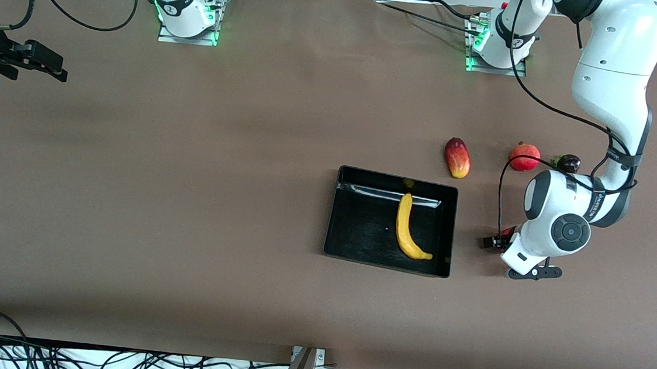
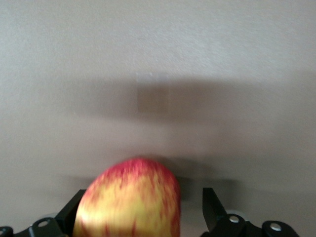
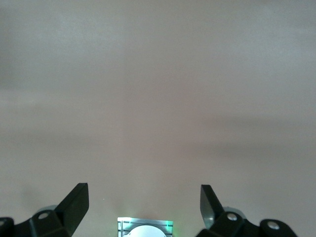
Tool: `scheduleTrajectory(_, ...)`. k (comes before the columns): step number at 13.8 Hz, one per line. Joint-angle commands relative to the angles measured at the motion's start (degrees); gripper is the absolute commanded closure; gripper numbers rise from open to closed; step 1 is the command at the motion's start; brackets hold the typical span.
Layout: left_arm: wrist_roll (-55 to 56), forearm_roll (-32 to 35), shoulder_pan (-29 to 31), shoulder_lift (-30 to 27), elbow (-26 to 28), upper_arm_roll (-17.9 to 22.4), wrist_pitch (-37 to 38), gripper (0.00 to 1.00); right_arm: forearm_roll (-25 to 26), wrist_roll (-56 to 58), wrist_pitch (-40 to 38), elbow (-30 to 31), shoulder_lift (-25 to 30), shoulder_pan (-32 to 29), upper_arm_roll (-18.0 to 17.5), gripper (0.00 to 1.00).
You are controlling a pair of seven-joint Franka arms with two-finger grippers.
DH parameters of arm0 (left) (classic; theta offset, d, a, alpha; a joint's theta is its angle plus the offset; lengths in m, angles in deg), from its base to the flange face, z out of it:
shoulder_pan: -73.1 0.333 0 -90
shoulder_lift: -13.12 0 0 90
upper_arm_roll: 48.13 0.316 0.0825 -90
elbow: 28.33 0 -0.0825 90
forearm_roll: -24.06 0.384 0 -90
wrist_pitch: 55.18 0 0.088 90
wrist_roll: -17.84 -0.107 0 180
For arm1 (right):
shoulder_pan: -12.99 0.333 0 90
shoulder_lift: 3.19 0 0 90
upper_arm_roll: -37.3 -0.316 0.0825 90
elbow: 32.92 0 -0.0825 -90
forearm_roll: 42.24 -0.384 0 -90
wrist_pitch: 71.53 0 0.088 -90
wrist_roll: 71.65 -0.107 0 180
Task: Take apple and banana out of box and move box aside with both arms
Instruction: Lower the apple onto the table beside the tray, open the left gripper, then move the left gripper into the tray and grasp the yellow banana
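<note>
Front view: the black tray [image 1: 360, 234] is set on the brown table [image 1: 187, 197], about midway between the two arms' ends and slightly toward the left arm's end. Its longer sides run along the table from one arm's end to the other. The banana [image 1: 406, 226] is laid inside the tray, in the half toward the left arm's end. Its long axis runs across the tray's short dimension. One end is placed at the wall farther from the camera. The other end lies near the nearer wall and is curved toward the left arm's end. Which end carries the stem cannot be told.

The left gripper [image 1: 494, 242] is positioned low over the bare table, just beside the tray's wall toward the left arm's end. In the left wrist view its fingers [image 2: 211, 210] are spread wide. The apple [image 2: 129, 200] is seen between them, red on its upper part and yellow with red streaks below. A clear gap is shown between the apple and one finger, and no grip is seen.

The right gripper [image 1: 36, 62] is parked over the table edge at the right arm's end, and that arm waits. Its fingers [image 3: 75, 203] are spread wide and nothing is held.

A mango [image 1: 457, 157], a pomegranate [image 1: 524, 157] and a small dark fruit [image 1: 569, 163] are lined up farther from the camera than the tray, toward the left arm's end.
</note>
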Motion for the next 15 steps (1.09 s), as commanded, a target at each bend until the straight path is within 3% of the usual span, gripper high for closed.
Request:
scheduleTrajectory(1,0.3,0.7,-0.3,-5.1,-4.7,-2.2,12.6,0.00,-1.4,0.7,-0.7,-0.7,-0.1,-0.6,-0.1,0.00)
scheduleTrajectory(3,3.8,-2.5,-1.0,-7.1,-7.4,-4.4,18.0,0.00,-1.4,0.7,-0.7,-0.7,-0.1,-0.6,-0.1,0.00)
scheduleTrajectory(8,15.0,-4.2,-9.8,-7.2,-8.0,-4.6,18.6,0.00,-1.4,0.7,-0.8,-0.7,-0.1,-0.6,-0.1,0.00)
scheduleTrajectory(11,21.9,-4.2,-14.0,-3.1,-13.7,-4.6,18.2,0.00,-1.4,0.7,-1.1,-0.6,-0.1,-0.6,-0.1,0.00)
scheduleTrajectory(15,24.8,-4.1,-14.9,0.7,-15.5,-4.5,15.0,0.00,-1.4,0.7,-1.1,-0.7,-0.1,-0.6,-0.1,0.00)
